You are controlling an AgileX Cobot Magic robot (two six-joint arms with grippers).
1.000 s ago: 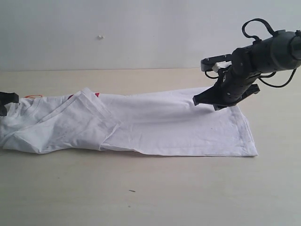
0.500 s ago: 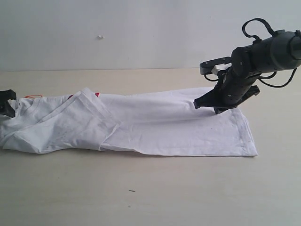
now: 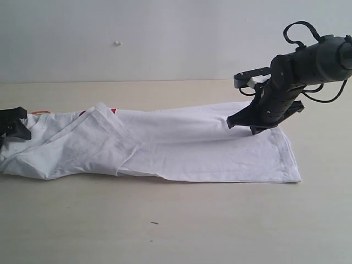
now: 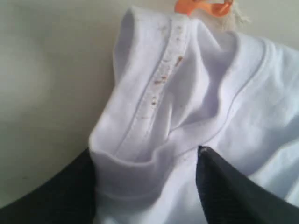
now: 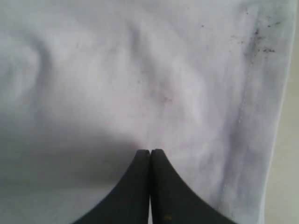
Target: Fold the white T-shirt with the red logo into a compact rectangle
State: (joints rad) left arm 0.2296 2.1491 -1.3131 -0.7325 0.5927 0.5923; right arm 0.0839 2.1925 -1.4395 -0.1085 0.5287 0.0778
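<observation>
Your white T-shirt (image 3: 192, 146) lies folded into 1 long strip across the table (image 3: 165, 231), neck end at the left, hem at the right. Only slivers of the red logo (image 3: 114, 110) show past a fold. Your left gripper (image 4: 145, 154) has its jaws apart, 1 finger on either side of the bunched collar (image 4: 154, 93) near the orange neck tag (image 4: 203, 7). Your right gripper (image 5: 150, 151), jaws pressed together with nothing visible between them, points at the cloth near the hem.
</observation>
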